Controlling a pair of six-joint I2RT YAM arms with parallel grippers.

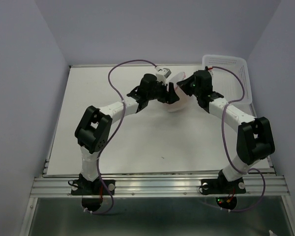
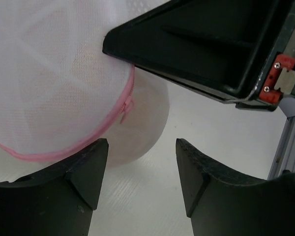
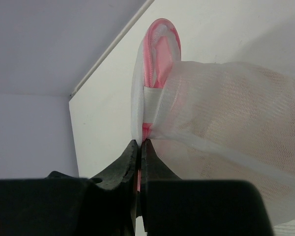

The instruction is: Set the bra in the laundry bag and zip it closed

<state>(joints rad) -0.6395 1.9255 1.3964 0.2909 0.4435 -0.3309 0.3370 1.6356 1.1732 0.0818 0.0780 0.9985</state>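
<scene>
Right wrist: right jaws pinch laundry bag (image 3: 226, 108) rim (standing edgewise); left jaws apart

White table (image 1: 137, 142), evenly lit. Pale lilac walls (image 1: 152, 29) enclosed the table behind and at both sides; an aluminium rail (image 1: 157, 186) ran along its near edge.

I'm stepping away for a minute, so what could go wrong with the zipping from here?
The left gripper is open near the zipper pull, not on it, so it might pinch loose mesh instead. The right gripper pinches only the pink rim of the laundry bag, which could slip free under tension.
</scene>
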